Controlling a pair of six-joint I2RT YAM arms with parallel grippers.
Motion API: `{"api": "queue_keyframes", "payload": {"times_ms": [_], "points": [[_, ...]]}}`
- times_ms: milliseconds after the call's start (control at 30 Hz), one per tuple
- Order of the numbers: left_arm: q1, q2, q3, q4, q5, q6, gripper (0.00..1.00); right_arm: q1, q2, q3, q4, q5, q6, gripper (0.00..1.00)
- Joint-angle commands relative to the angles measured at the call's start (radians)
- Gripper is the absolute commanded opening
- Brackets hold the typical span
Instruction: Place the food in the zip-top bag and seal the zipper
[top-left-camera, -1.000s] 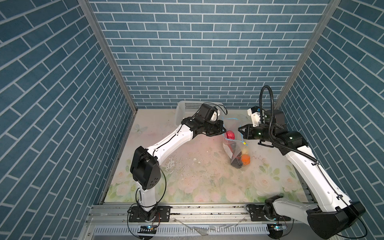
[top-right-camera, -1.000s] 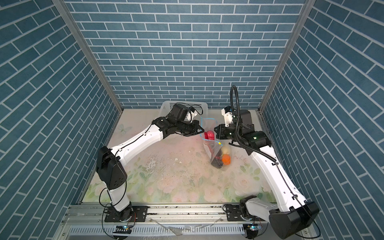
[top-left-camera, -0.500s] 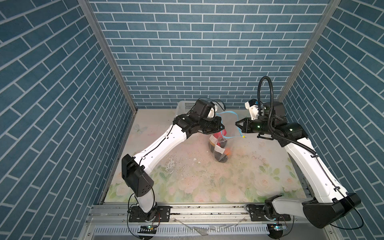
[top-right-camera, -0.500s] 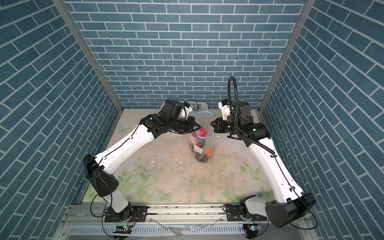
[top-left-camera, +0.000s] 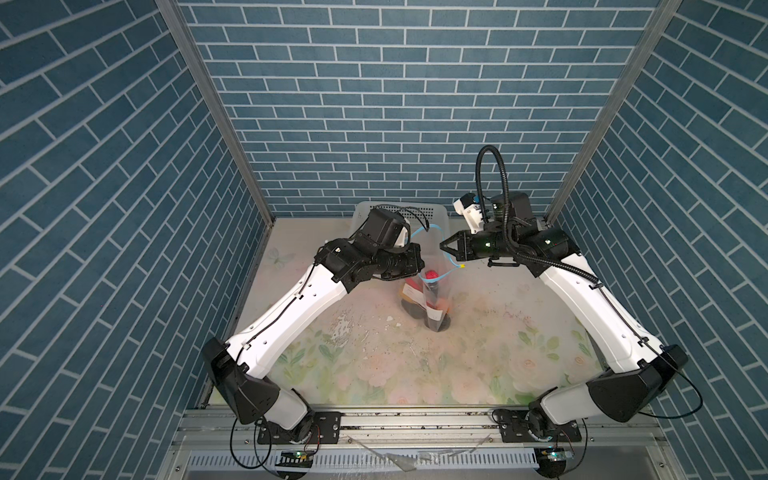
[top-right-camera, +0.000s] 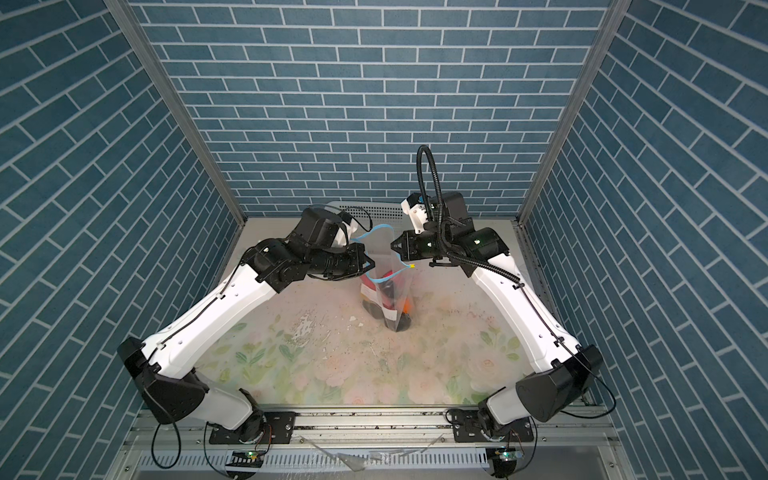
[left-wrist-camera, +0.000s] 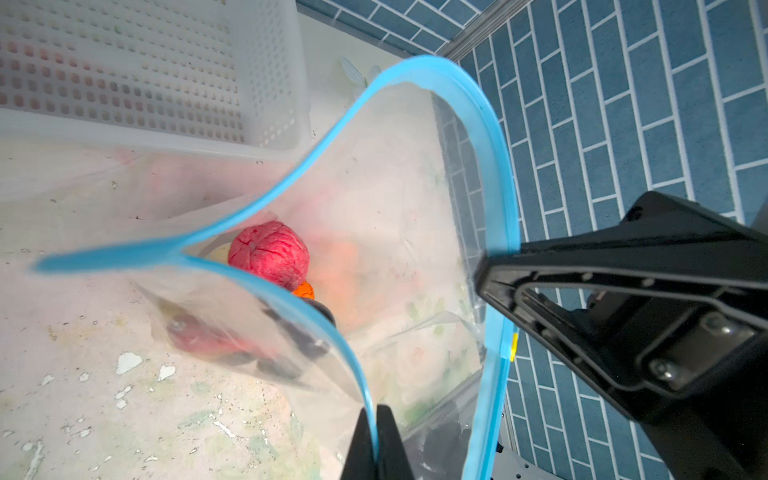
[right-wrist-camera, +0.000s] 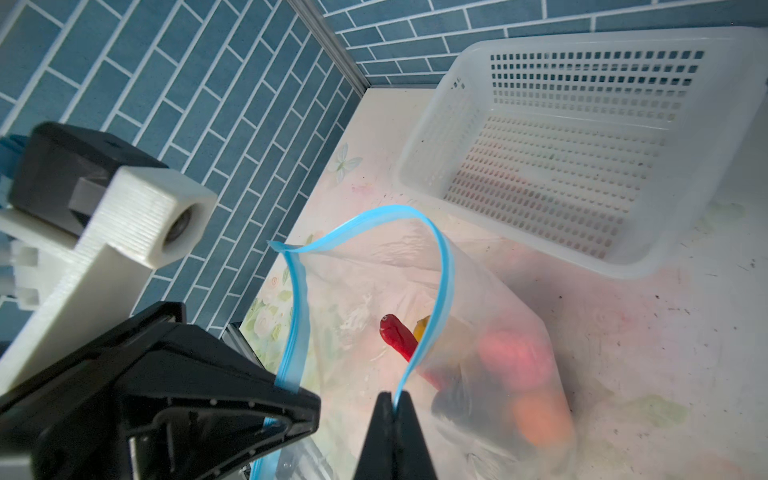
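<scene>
Zip-top bag (top-left-camera: 432, 297) hangs upright mid-table, mouth gaping. Food (left-wrist-camera: 269, 254) is inside, and none shows outside the bag or in the basket (right-wrist-camera: 582, 262) behind. Left gripper (left-wrist-camera: 375, 415) and right gripper (right-wrist-camera: 391, 401) each pinch the zipper (left-wrist-camera: 496, 145) rim. Loading looks done; sealing is left.

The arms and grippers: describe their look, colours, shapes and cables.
The left arm and right arm have white shell links with black joints. Thin black cables run along the links. A ribbed black hose loops over the right arm's wrist, beside a white printed camera mount. The left gripper and right gripper are black with tapered, wedge-shaped fingers.
</scene>
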Motion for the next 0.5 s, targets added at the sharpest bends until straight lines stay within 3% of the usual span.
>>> {"api": "queue_keyframes", "payload": {"times_ms": [0,467], "points": [[-0.006,-0.051,-0.039,-0.013,-0.047,-0.006,0.0,0.013,0.026,0.062,0.055,-0.055,-0.007,0.0],[0.038,-0.097,-0.189,0.059,-0.042,-0.045,0.0,0.03,0.135,0.11,0.101,-0.116,-0.026,0.0]]}}
